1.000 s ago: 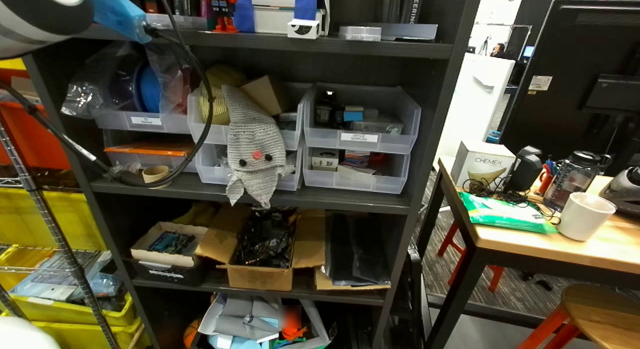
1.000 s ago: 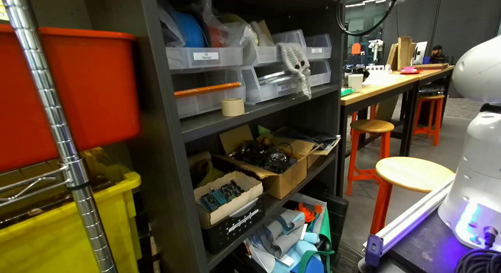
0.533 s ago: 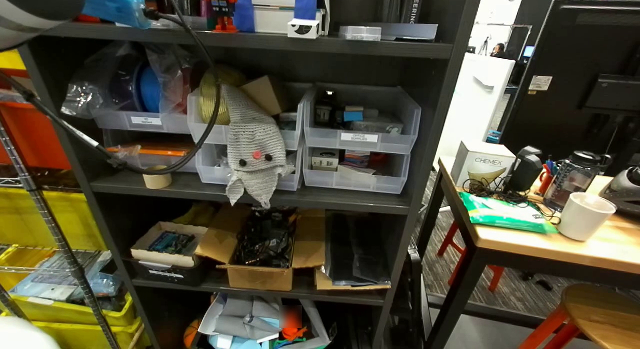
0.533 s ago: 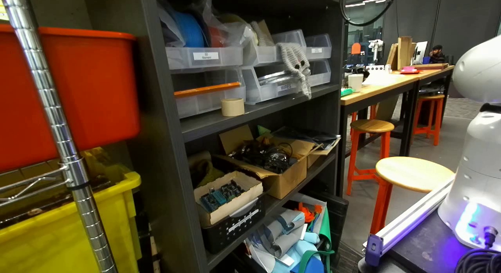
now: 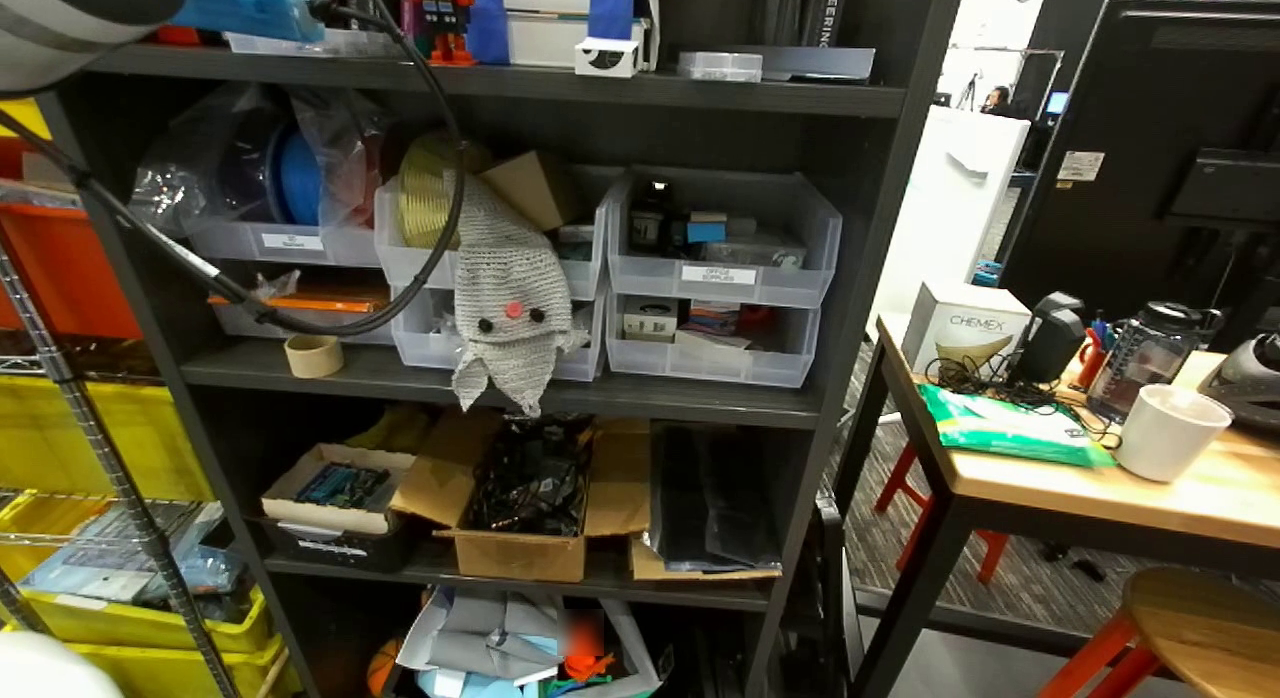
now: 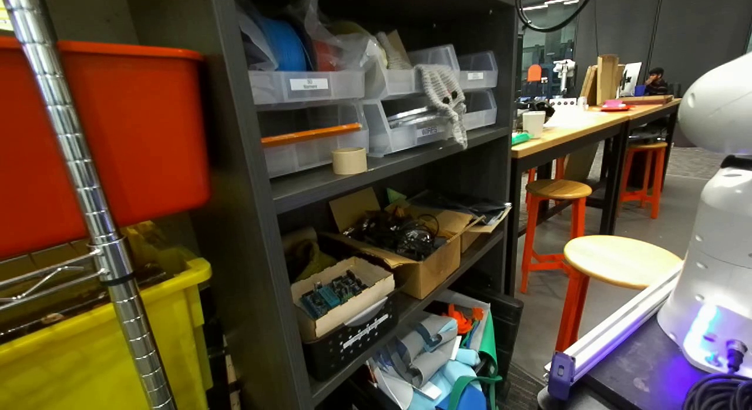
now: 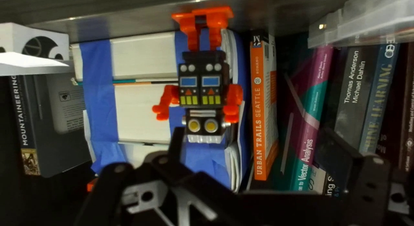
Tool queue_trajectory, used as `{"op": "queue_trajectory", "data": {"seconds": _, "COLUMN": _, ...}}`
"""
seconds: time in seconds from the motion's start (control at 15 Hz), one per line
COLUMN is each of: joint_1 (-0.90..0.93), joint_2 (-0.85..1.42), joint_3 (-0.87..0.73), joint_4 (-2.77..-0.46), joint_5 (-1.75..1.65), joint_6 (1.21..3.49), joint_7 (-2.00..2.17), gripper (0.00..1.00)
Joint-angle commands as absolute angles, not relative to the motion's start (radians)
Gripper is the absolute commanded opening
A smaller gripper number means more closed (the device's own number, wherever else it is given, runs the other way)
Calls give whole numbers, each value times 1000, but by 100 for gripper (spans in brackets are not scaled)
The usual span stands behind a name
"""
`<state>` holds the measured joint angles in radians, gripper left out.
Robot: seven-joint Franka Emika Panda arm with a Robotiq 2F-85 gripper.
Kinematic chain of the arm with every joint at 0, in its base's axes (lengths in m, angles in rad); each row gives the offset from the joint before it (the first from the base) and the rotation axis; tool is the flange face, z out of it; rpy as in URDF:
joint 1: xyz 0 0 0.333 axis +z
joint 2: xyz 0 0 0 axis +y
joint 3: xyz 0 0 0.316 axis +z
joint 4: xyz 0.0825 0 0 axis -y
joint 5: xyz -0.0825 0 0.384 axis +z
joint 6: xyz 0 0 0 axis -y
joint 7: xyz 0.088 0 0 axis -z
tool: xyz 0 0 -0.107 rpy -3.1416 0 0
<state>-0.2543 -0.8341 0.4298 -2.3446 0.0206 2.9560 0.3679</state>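
My gripper shows at the bottom of the wrist view, its black fingers spread wide with nothing between them. That view is upside down. A black toy robot with orange arms and feet stands on the top shelf. Its head lies beside the left fingertip in the wrist view; I cannot tell whether they touch. Behind it are books wrapped in blue tape. An orange-spined book and a teal and purple book appear between the fingers, farther back. The toy robot also shows in an exterior view; the gripper is outside both exterior views.
The dark shelf edge runs below the toy. A white box and a clear plastic container flank it. A cable loop hangs from the arm before the plastic bins and grey knitted toy.
In an exterior view the arm's blue part has moved up and slightly right, and the hanging cable loop has swung right and up. The shelf items have not moved.
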Motion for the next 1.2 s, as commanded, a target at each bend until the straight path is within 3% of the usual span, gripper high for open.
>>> {"op": "queue_trajectory", "data": {"seconds": 0.0, "joint_1": -248, "joint_2": -794, "joint_3": 396, "joint_4": -2299, "joint_5": -3, "joint_6": 2933, "joint_7": 330, "gripper": 100}}
{"op": "queue_trajectory", "data": {"seconds": 1.13, "joint_1": -181, "joint_2": -684, "joint_3": 344, "joint_4": -2219, "joint_5": -34, "joint_6": 2890, "joint_7": 258, "gripper": 100}}
